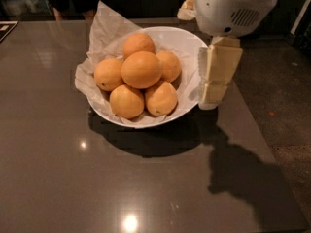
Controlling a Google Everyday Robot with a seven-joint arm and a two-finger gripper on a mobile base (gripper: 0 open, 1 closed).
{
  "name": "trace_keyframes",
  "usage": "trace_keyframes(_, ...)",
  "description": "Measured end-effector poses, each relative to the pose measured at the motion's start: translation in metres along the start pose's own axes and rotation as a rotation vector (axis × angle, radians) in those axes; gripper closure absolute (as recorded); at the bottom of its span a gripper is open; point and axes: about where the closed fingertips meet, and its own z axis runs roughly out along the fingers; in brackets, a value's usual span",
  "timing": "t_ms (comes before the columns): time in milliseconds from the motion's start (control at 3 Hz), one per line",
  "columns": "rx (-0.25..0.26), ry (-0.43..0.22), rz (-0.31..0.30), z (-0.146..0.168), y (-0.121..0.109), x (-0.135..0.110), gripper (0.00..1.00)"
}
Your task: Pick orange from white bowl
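The white bowl (190, 47) stands on the dark table, lined with crumpled white paper (104, 25). It holds several yellow-orange fruits. The orange (141, 70), the largest and roundest, sits on top in the middle of the pile. Smaller ones lie around it: left (108, 74), back (138, 43), right (167, 64), and two in front (126, 101), (161, 98). My gripper (216, 74) hangs from the white arm housing (233, 6) just right of the bowl's rim, above the table, its cream-coloured fingers pointing down.
The dark glossy table (73, 178) ends at a right edge; beyond it lies dark speckled floor (286, 106). The arm's shadow (243, 178) falls on the table front right. A dark object (7, 28) sits at the far left edge.
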Motion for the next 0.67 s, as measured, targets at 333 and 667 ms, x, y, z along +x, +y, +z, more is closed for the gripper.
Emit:
trace_keyframes(333,-0.006,0.012,-0.069,0.006,-0.011,-0.034,0.0)
trace_keyframes(667,-0.015,0.03,-0.091,0.013,-0.022,-0.05,0.0)
